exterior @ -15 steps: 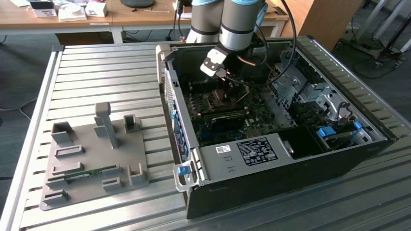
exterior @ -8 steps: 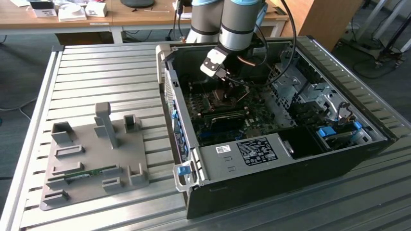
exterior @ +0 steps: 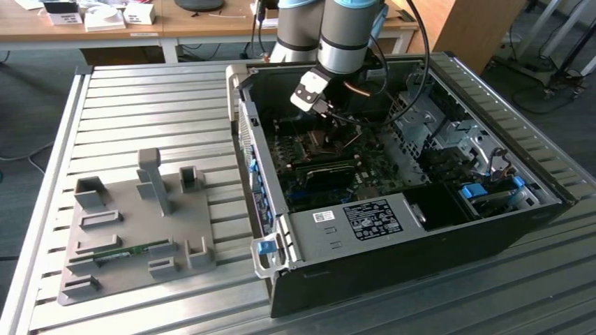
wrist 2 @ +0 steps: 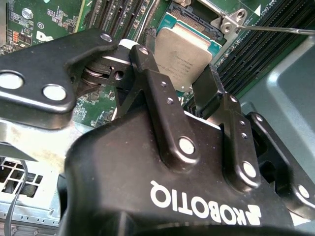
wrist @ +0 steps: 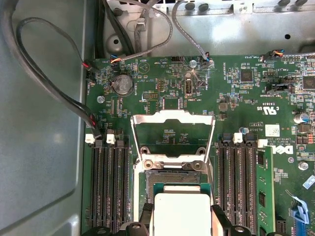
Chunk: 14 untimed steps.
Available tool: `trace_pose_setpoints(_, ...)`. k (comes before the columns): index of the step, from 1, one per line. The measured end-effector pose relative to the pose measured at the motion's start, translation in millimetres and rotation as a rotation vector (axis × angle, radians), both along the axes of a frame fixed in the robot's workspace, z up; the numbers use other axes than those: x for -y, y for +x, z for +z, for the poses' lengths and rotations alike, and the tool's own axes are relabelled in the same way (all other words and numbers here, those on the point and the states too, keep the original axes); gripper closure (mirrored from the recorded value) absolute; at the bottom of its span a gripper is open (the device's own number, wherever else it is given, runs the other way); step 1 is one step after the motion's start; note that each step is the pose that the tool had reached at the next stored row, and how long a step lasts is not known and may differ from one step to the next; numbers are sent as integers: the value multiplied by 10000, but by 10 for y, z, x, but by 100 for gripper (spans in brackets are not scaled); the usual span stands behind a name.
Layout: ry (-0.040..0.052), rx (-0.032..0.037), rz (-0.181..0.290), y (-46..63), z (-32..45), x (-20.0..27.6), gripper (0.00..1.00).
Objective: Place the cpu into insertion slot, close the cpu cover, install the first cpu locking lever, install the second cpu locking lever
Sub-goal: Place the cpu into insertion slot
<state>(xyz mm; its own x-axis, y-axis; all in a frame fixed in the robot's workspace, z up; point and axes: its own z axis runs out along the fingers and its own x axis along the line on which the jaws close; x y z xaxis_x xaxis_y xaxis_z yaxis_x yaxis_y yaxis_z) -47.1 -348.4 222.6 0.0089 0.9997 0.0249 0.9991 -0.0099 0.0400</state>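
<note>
Silver-grey and flat, the cpu [wrist 2: 184,51] is clamped by two opposite edges between the gripper's [wrist 2: 177,73] black fingers [wrist 2: 150,73], a hold that leaves its face and underside clear. In the first wrist view it hangs over the near part of the slot [wrist: 172,179], whose far strip of dark contacts is uncovered. Whether it touches the slot cannot be told. The cover [wrist: 174,116] stands swung back beyond the slot, leaving the opening free. In the exterior view the arm reaches into the case [exterior: 400,272] toward its twelve o'clock end.
</note>
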Motion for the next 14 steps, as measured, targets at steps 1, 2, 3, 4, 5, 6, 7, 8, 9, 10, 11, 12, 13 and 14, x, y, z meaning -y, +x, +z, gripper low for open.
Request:
trace_pose_setpoints(1,0,0,-6,0,0,0,46)
trace_pose_setpoints(2,0,0,-16,0,0,0,46)
trace_pose_setpoints(3,0,0,-31,0,0,0,46)
trace_pose_setpoints(4,0,0,-49,0,-1,0,46)
trace_pose_setpoints(5,0,0,-67,0,-1,0,46)
trace_pose_setpoints(6,0,1,-81,0,-1,0,46)
trace_pose_setpoints(7,0,0,-89,0,-1,0,46)
trace_pose_setpoints(8,0,0,-90,0,-1,0,46)
trace_pose_setpoints(9,0,0,-91,0,-1,0,46)
trace_pose_setpoints(10,0,0,-93,0,-1,0,46)
trace_pose_setpoints(11,0,0,-93,0,-1,0,46)
trace_pose_setpoints(12,0,0,-95,0,-1,0,46)
trace_pose_setpoints(13,0,0,-104,0,-1,0,46)
trace_pose_setpoints(14,-1,0,-119,0,-1,0,46)
